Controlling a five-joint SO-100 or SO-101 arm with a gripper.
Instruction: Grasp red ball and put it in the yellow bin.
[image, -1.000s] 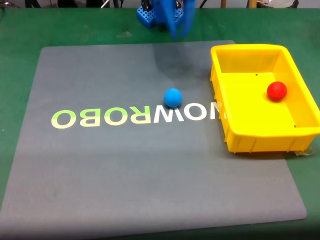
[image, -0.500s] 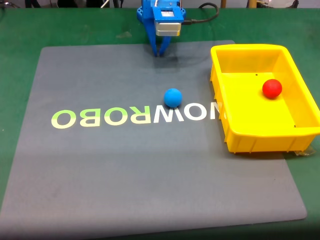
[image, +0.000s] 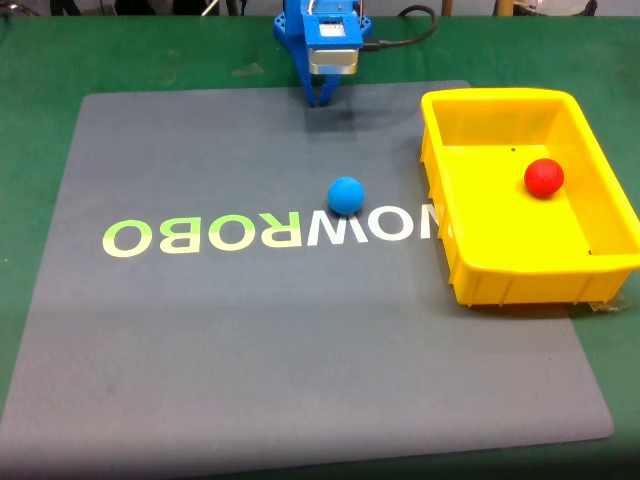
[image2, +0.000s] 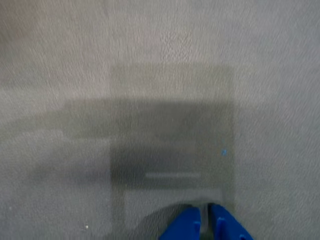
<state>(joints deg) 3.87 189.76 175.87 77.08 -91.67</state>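
Observation:
In the fixed view the red ball (image: 544, 177) lies inside the yellow bin (image: 500, 280), toward its far right part. My blue gripper (image: 319, 100) hangs folded at the far edge of the grey mat, well left of the bin, tips pointing down. In the wrist view the gripper (image2: 205, 216) shows two blue fingertips (image2: 186, 225) nearly together over bare grey mat, with nothing between them. It is shut and empty.
A blue ball (image: 346, 195) rests mid-mat just above the printed lettering (image: 270, 232). The grey mat (image: 250, 350) lies on a green table (image: 40, 60). A cable (image: 405, 35) runs off from the arm's base.
The arm settled into its folded pose at the mat's far edge. The red ball rolled slightly left inside the bin and settled.

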